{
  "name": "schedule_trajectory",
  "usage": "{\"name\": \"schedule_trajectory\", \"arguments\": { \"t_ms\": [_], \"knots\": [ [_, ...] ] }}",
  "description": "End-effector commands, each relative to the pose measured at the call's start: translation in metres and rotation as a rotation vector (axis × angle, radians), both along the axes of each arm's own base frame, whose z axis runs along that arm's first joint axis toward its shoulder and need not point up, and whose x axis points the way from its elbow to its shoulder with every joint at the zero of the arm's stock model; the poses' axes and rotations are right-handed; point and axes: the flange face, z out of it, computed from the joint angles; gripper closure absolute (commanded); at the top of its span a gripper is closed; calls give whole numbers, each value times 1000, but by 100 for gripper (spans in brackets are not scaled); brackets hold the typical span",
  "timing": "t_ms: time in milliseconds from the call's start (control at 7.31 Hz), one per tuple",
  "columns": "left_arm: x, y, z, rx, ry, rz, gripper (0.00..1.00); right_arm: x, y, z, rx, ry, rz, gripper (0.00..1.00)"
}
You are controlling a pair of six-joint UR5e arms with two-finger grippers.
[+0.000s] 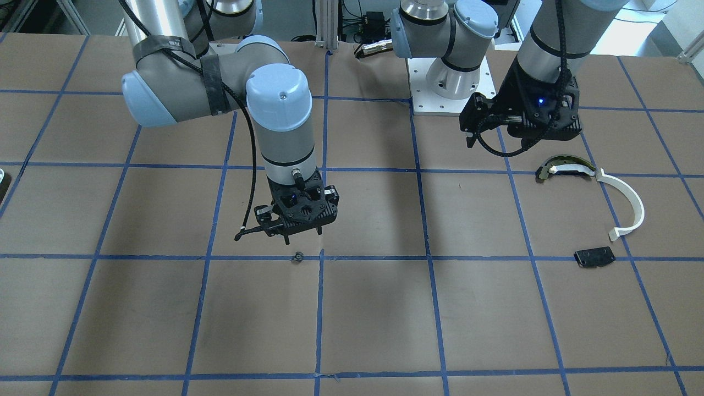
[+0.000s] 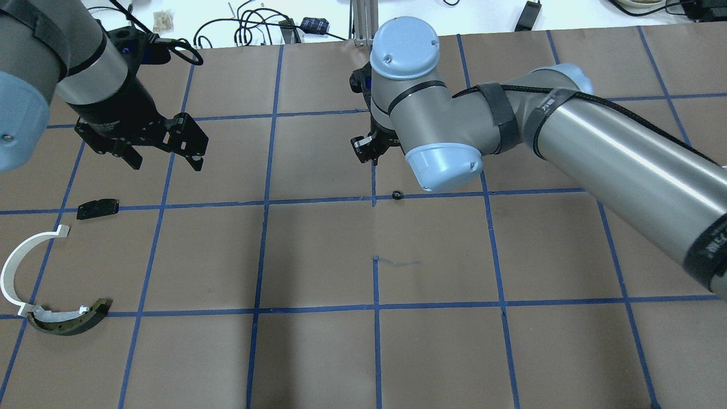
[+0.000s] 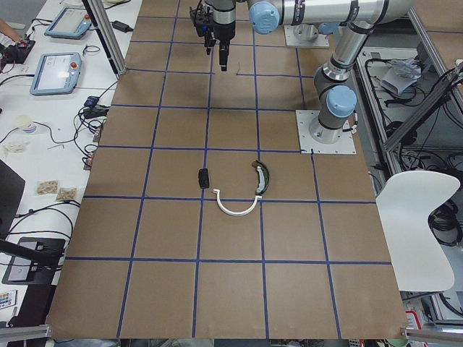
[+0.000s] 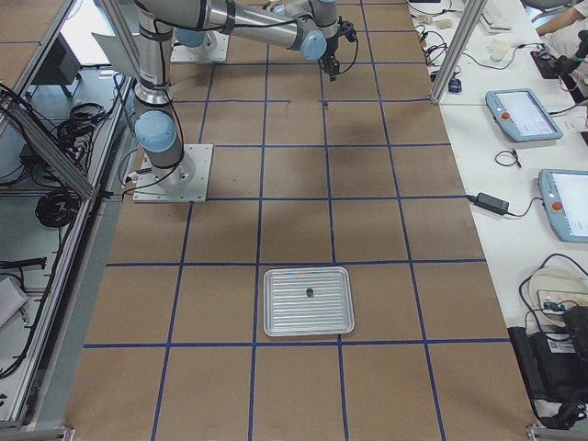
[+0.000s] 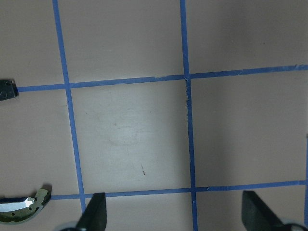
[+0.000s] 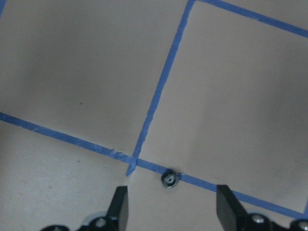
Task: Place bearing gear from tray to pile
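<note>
**Item:** bearing gear (image 1: 298, 256). Small dark toothed wheel lying flat on a blue tape line on the table (image 1: 385, 330), lower centre of the front-facing view. It is outside the tray (image 4: 309, 272) and well apart from the pile.

**Pile:** white half-ring (image 1: 632, 203), olive curved piece (image 1: 564, 168) and black plate (image 1: 594, 257), at the right of the same view.

**Tray:** lower centre of the right-side view. It holds one small dark part, too small to identify.

**Hazards (judged):**
- The gear is tiny and low, so an off-centre pinch would likely flick it away or roll it along the tape.
- Fingers brought too low could scrape the table.
- A weak hold could drop the gear on the long carry to the pile.

**Right gripper** (image 1: 302, 235): fingers spread and empty. It hangs well above the gear without touching it. In the wrist view the gear sits between the two fingertips.

**Left gripper** (image 2: 164, 162): fingers spread wide and empty, hovering high over the table.
</note>
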Motion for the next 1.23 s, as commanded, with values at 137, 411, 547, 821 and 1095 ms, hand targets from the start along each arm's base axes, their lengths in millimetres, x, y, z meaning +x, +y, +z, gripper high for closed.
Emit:
{"name": "schedule_trajectory", "arguments": {
  "t_ms": [137,411,547,821,1095],
  "knots": [
    [-2,-44,-44,-38,9,28,0,-149,-16,86,181,67,252,0],
    [-54,-60,-84,-27,6,-3,0,-307,-11,126,261,74,390,0],
    [-82,-67,-101,-46,9,37,0,-369,-8,128,250,74,490,0],
    [-137,-74,-137,-74,16,-54,0,-537,22,102,252,18,516,0],
    [-203,-65,-179,-67,21,-169,0,-624,11,64,180,114,557,1]
  ]
}}
